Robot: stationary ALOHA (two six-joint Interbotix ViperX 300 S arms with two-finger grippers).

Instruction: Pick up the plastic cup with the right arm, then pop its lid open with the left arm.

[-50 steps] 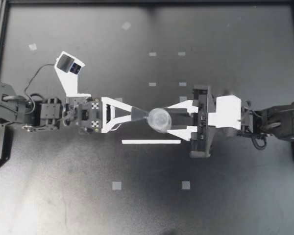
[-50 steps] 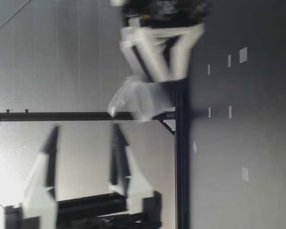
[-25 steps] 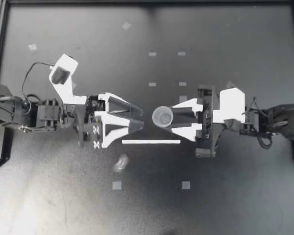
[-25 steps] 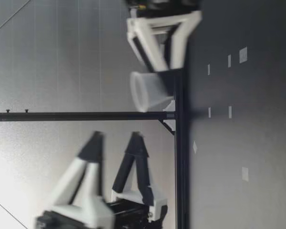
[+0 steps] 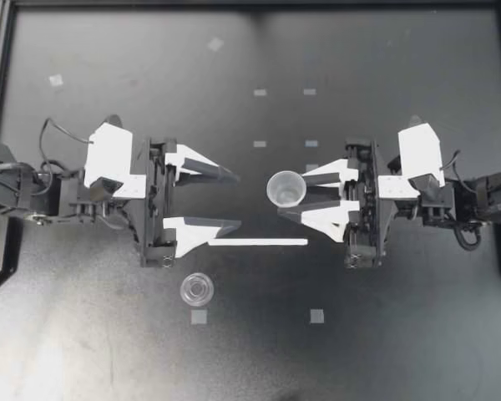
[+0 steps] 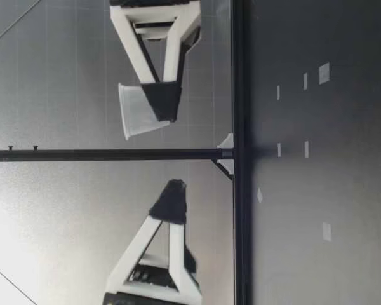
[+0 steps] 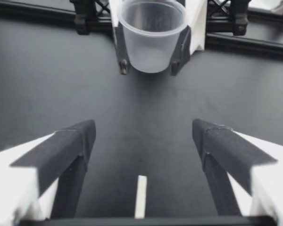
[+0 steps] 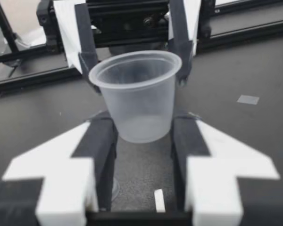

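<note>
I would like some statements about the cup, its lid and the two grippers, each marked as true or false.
1. The right gripper is shut on a clear cup. True.
2. The left gripper holds a cup too. False: it is open and empty.
3. A clear lid rests on the table, beside the left gripper. True.
4. The clear cup is held upside down. False: its open mouth faces up.

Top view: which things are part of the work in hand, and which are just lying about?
In hand: clear cup, upright in the right gripper; open left gripper facing it; likely also the cup's clear lid, lying on the table near the left gripper.
Lying about: white strip; small tape squares.
</note>
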